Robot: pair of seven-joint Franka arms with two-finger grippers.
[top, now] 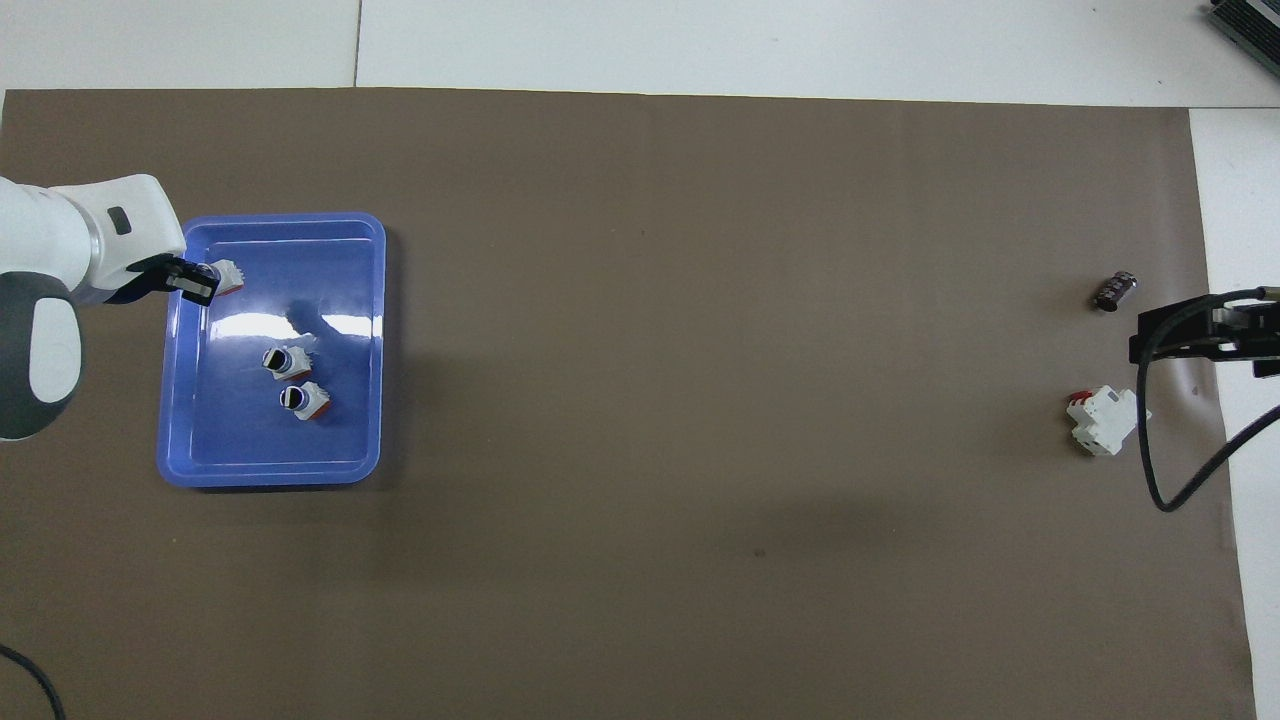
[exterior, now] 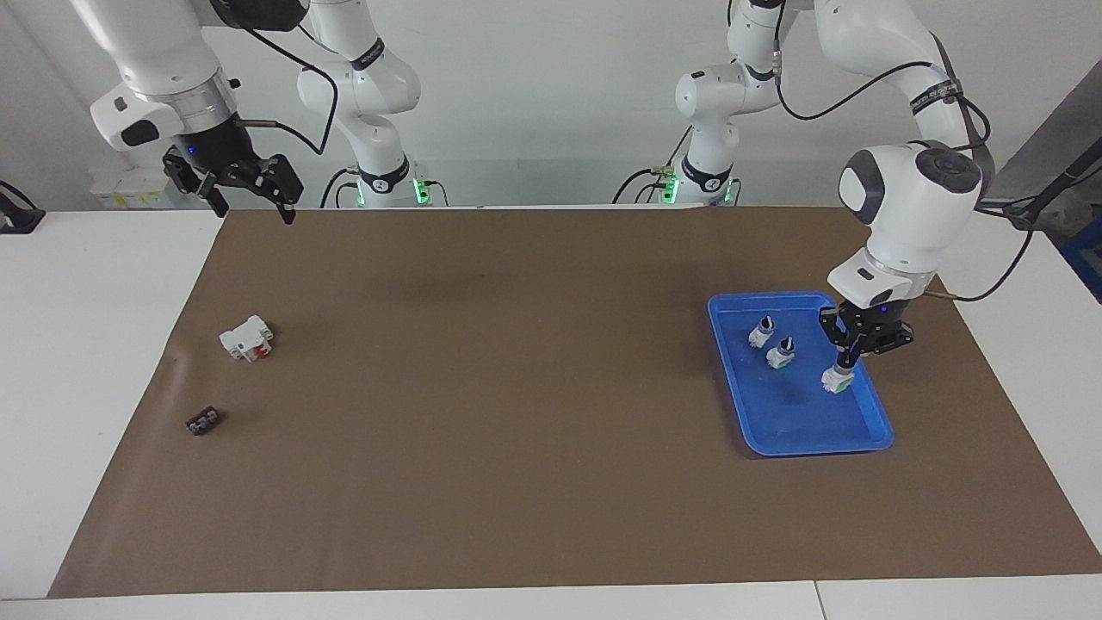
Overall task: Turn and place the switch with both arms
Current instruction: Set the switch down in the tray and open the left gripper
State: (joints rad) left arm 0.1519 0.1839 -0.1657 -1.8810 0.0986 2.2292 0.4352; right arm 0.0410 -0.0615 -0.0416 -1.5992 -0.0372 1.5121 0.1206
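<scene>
At the right of the facing view, the left hand is in the air above the blue tray, its fingers pinching the top of a switch whose white body hangs just below the fingertips, well above the tray floor. In the overhead view the same left hand sits at the left of the frame, by the tray edge, with the switch showing white beside the fingertips over the tray's upper left corner. Two more switches stand in the tray, nearer the robots: one just beside the other, both with black knobs up, and they show near the tray's middle from above. Over at the upper left of the facing view, the right hand waits high in the air above the counter's edge, fingers spread apart. In the left part of that view, a larger white block with red parts lies on the brown mat, and a small black block lies lower in the frame, well apart from the tray. From above, the right hand pokes in at the right edge, between the black block and the white block.
</scene>
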